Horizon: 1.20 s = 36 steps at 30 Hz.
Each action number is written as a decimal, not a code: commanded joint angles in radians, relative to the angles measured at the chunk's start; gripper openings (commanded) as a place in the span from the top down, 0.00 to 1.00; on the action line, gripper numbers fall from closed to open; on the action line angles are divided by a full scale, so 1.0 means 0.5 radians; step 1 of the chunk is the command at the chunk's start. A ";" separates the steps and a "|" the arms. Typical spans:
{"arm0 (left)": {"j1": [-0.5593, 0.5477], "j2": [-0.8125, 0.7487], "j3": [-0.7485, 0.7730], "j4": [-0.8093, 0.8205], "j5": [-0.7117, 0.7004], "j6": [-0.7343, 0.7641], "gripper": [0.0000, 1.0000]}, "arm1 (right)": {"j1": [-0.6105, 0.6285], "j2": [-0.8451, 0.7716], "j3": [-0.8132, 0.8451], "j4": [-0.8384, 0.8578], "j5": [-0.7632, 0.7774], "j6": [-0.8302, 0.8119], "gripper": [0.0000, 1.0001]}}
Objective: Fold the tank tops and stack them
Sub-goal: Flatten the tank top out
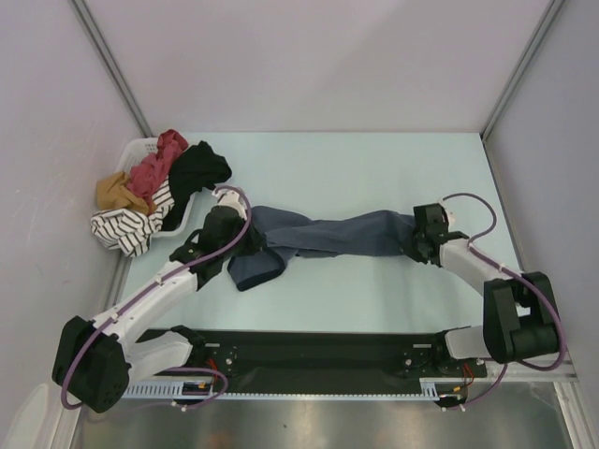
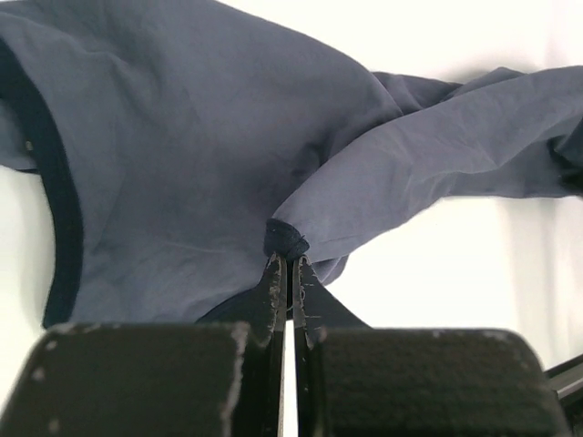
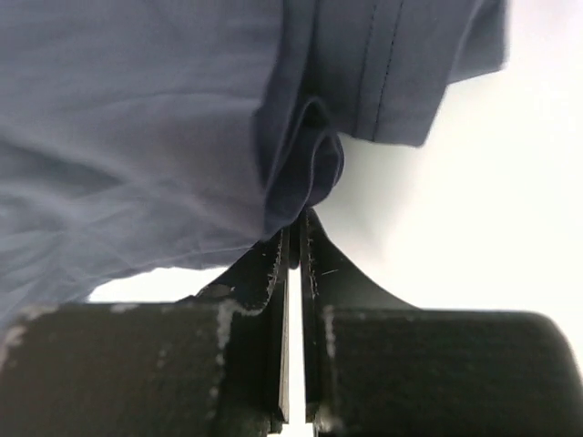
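Observation:
A slate blue-grey tank top [image 1: 328, 236] with darker trim lies stretched and twisted across the middle of the table, between both arms. My left gripper [image 1: 245, 236] is shut on its left end; in the left wrist view the fingertips [image 2: 273, 273] pinch a bunched dark edge of the blue-grey tank top [image 2: 182, 137]. My right gripper [image 1: 418, 236] is shut on the right end, where a folded hem of the blue-grey tank top [image 3: 137, 137] sits between the fingertips [image 3: 273, 255]. A brick red tank top [image 1: 157, 161] lies crumpled in the pile at the far left.
A white basket [image 1: 140, 150] at the far left table edge holds a heap of clothes: a black garment [image 1: 198, 171], a striped one [image 1: 126, 227] and a mustard one [image 1: 114, 192]. Grey walls stand around the table. A black rail [image 1: 309, 351] runs along the near edge.

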State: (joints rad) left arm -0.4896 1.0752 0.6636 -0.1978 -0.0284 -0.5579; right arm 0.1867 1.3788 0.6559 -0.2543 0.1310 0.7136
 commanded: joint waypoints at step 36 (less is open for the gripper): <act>0.151 -0.727 1.934 -0.743 0.041 0.343 1.00 | -0.334 -1.503 1.878 -0.415 -0.842 -0.387 1.00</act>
State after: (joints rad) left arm -0.4179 0.6643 1.6318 -0.6094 -0.0135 -0.3763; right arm 0.0288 0.5823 1.5703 -0.4149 -0.3431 0.5411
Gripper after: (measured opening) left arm 0.011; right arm 0.031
